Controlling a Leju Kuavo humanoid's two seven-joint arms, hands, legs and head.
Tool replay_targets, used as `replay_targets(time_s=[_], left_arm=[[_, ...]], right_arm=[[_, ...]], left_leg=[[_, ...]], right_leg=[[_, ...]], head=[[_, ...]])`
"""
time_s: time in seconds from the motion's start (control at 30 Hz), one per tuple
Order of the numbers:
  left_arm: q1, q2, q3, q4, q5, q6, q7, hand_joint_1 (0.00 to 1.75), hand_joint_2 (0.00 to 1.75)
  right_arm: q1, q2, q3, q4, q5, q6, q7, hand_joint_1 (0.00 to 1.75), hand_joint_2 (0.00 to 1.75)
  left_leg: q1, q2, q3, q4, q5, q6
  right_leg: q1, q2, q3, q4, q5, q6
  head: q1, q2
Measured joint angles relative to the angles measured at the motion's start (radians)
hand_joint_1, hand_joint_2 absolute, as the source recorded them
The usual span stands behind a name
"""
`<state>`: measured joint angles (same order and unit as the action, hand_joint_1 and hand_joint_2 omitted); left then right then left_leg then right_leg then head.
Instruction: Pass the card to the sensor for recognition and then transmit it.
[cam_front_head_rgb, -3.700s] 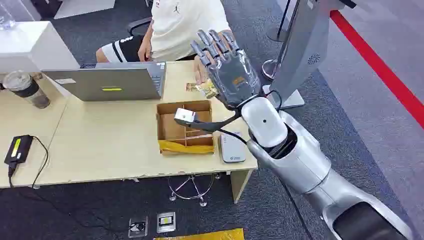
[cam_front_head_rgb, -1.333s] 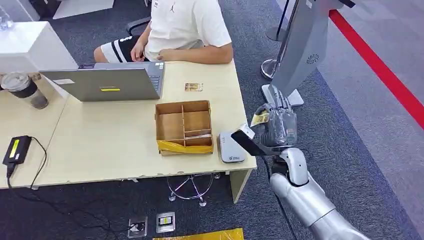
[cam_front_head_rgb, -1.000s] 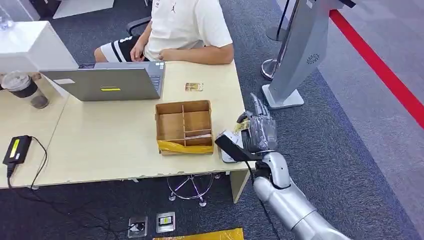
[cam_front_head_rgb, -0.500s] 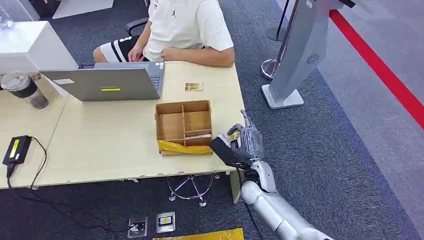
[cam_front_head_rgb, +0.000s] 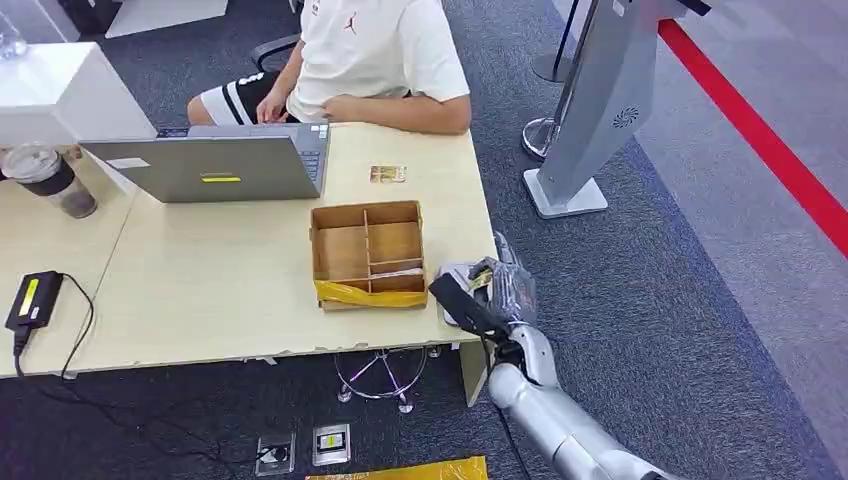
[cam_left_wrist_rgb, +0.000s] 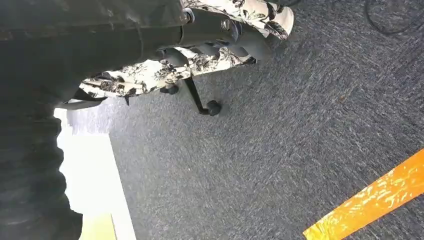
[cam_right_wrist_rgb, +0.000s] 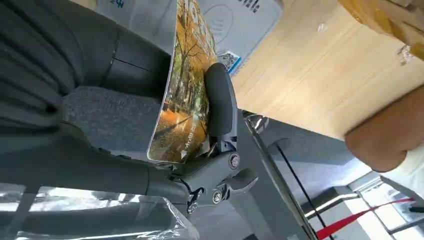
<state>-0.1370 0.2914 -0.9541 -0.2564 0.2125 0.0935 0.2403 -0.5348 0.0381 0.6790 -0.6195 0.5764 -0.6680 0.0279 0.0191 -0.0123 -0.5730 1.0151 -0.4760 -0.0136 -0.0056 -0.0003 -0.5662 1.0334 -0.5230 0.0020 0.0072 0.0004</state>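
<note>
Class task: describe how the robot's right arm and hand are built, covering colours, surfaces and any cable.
The right arm is glossy silver with rounded segments. A black cable runs along the wrist. The right hand is dark grey, its back under a clear shiny cover. Close up, its fingers are smooth dark grey with metal pivot screws.

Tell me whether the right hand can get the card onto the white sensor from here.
Probably yes: the right hand holds the card right over the sensor at the desk's corner, with nothing between them.

Card (cam_right_wrist_rgb: 185, 95), autumn-tree photo print, pinched in right hand (cam_front_head_rgb: 497, 285), directly over the grey-white sensor (cam_front_head_rgb: 458, 296) at desk edge.
</note>
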Motion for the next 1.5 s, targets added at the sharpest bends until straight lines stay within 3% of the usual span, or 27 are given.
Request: replay_targets(time_s=[0.83,1.0,1.2,1.37,1.5], left_arm=[[0.001,-0.004,0.018,0.000,0.005,0.003,0.000,0.00,1.75],[0.001,-0.008,0.024,0.000,0.000,0.005,0.000,0.00,1.75],[0.002,-0.008,0.025,0.000,-0.006,0.007,-0.001,0.00,1.75],[0.003,-0.008,0.025,0.000,-0.011,0.009,-0.002,0.00,1.75],[0.004,-0.008,0.025,0.000,-0.016,0.009,-0.002,0.00,1.75]], right_arm=[[-0.004,0.012,0.003,0.096,0.088,0.008,0.048,1.75,1.75],[-0.007,0.014,0.003,0.105,0.111,-0.020,0.059,1.75,1.75],[-0.006,0.012,-0.038,0.099,0.176,-0.031,0.042,1.75,1.75],[0.023,0.014,-0.133,0.031,0.296,-0.032,-0.050,1.75,1.75],[0.035,0.030,-0.256,-0.075,0.271,-0.033,-0.165,1.75,1.75]], left_leg=[[0.000,0.000,0.001,0.000,0.000,0.000],[0.000,0.000,0.001,0.000,0.000,0.000],[0.000,0.000,0.001,0.000,0.000,0.000],[0.000,0.000,0.001,0.000,0.000,0.000],[0.000,0.000,0.001,0.000,0.000,0.000]], right_leg=[[0.000,0.000,0.001,0.000,0.000,0.000],[0.000,0.000,0.001,0.000,0.000,0.000],[0.000,0.000,0.001,0.000,0.000,0.000],[0.000,0.000,0.001,0.000,0.000,0.000],[0.000,0.000,0.001,0.000,0.000,0.000]], head=[[0.000,0.000],[0.000,0.000],[0.000,0.000],[0.000,0.000],[0.000,0.000]])
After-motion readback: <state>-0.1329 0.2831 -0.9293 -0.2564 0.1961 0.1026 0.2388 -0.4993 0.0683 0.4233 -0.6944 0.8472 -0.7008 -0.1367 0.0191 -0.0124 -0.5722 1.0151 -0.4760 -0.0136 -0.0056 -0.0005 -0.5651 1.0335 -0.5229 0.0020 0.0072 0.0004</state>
